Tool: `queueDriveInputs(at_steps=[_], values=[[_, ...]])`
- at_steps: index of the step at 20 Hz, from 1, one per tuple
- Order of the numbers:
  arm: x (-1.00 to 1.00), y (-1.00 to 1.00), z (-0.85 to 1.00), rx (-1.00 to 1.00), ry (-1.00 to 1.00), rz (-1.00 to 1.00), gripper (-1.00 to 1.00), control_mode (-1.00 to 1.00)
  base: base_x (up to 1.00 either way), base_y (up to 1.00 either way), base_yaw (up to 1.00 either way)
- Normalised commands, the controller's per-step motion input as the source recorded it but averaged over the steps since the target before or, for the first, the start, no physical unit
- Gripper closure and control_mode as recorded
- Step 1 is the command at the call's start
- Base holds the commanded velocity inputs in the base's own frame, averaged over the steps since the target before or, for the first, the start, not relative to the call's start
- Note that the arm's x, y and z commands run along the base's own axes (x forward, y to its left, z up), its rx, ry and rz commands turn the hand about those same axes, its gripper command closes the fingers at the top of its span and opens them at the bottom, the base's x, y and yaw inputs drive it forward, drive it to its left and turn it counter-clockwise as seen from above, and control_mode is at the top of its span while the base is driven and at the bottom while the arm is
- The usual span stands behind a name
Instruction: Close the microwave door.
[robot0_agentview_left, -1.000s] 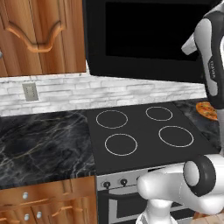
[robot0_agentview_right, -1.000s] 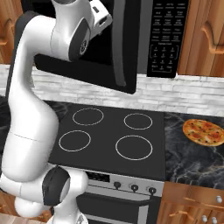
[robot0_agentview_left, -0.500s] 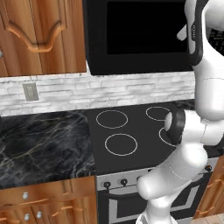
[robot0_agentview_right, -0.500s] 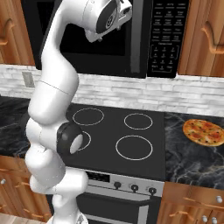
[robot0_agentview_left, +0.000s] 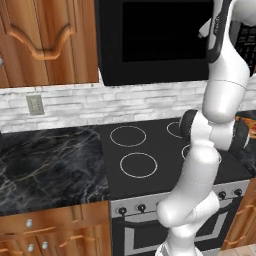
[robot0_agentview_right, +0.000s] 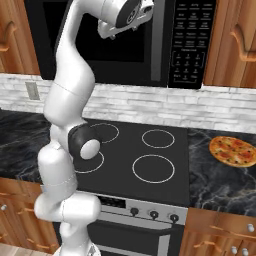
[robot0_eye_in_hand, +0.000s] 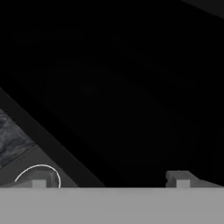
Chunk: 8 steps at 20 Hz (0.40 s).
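The microwave door (robot0_agentview_right: 95, 45) is glossy black, its keypad (robot0_agentview_right: 190, 42) marked white. The stove (robot0_agentview_right: 140, 155) is black with white burner rings. The surface (robot0_agentview_left: 50, 160) is black marble veined grey; the cabinets (robot0_agentview_left: 45, 40) are reddish wood.

Microwave door (robot0_agentview_left: 155, 40): glossy black panel with dark window, lying flush against the microwave (robot0_agentview_right: 192, 45). Keypad at 3 o'clock of the door.
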Motion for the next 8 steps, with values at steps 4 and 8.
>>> queueDriveInputs(at_steps=[4,8], values=[[-0.96,0.0,-0.07,0.12,-0.37,-0.09,-1.0,-1.0,0.0,0.0,0.0],[-1.0,0.22,-0.73,0.01,-0.49,-0.04,-1.0,-1.0,0.0,0.0,0.0]])
